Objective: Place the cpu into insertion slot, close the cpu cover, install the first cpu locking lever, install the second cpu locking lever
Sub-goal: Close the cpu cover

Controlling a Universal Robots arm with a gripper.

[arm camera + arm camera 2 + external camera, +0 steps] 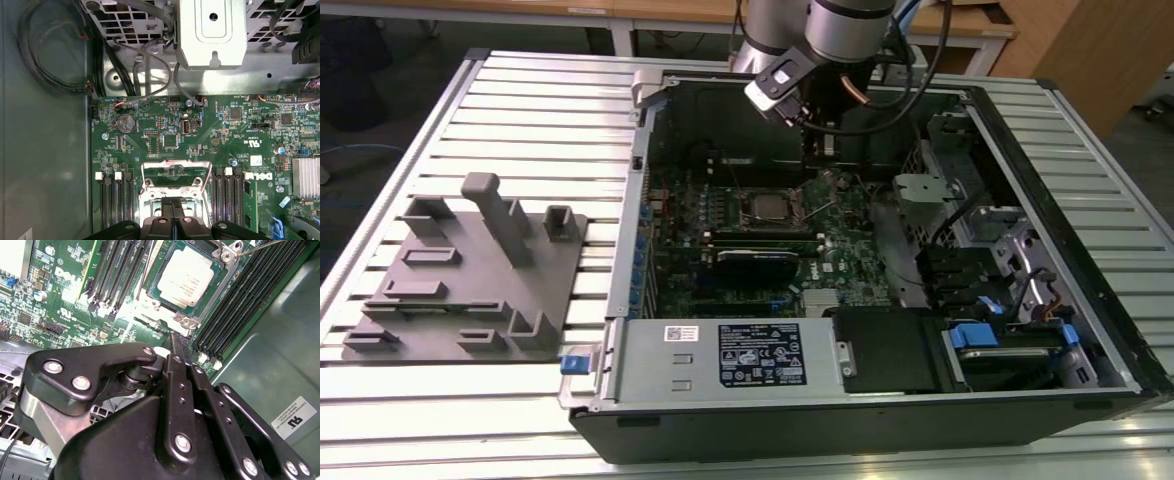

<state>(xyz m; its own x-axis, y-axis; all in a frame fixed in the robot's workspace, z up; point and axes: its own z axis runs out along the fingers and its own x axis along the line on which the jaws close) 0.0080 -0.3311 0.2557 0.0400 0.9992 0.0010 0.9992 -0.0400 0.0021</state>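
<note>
reaching down with the arm (843, 28) into the open case (854, 425) lying on the ribbed bench (520, 110). sharing that bench with a grey tray (454, 290) of pegs and blocks, well apart from the case, toward the exterior view's left.

hanging the gripper (180, 347) low over the green board (220, 135), right at the slot (747, 208). pressing the two black fingers (176, 371) tight together, clenching on nothing. pointing the tips at the near corner of the slot (217, 290), just beside its corner screw. touching it or not, hard telling.

in the second wrist view, seeing the cpu (187, 277) sitting flat in the slot, silvery top facing up. seeing the cover standing open, swung up off it, with the top and green edges showing.

seeing a thin lever (262, 244) sticking out past the far corner of the slot. seeing a second lever (145, 272) running along the other side, between the slot and the long black memory slots (117, 270). hooked down or not, hard telling for both.

in the first wrist view, hiding the cpu under the fingers, with a shiny edge of the cover peeking out just past the tips.
</note>
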